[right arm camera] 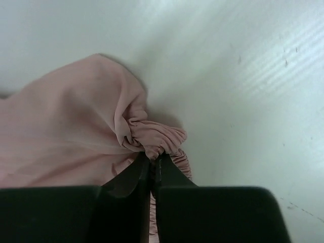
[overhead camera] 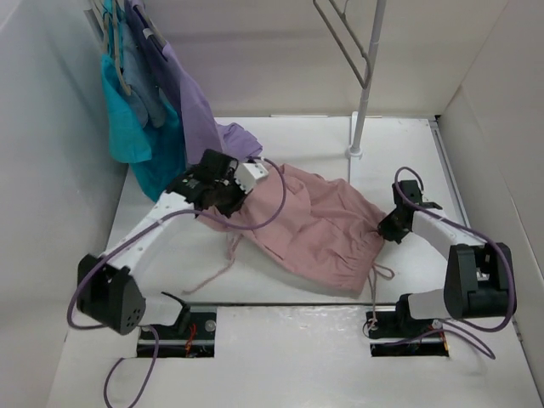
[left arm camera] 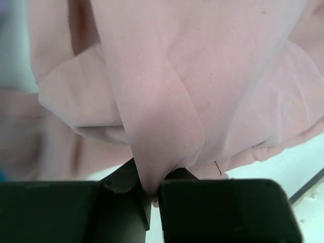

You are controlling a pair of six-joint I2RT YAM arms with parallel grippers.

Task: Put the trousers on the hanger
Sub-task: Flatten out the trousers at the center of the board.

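Note:
The dusty-pink trousers (overhead camera: 319, 225) lie spread across the middle of the white table. My left gripper (overhead camera: 223, 201) is shut on a fold of their fabric at the left end; in the left wrist view the cloth (left arm camera: 167, 101) is pinched between the fingers at the left gripper (left arm camera: 152, 190). My right gripper (overhead camera: 388, 228) is shut on the gathered waistband (right arm camera: 157, 139) at the right end, pinched at the right gripper (right arm camera: 153, 158). The thin grey hanger (overhead camera: 343, 41) hangs at the back, up beside the white pole (overhead camera: 367, 76), apart from both grippers.
Teal (overhead camera: 127, 127) and lilac (overhead camera: 191, 98) garments hang on pale hangers at the back left, the lilac one touching the table. The pole's foot (overhead camera: 354, 153) stands behind the trousers. Drawstrings (overhead camera: 212, 274) trail toward the front. White walls close both sides.

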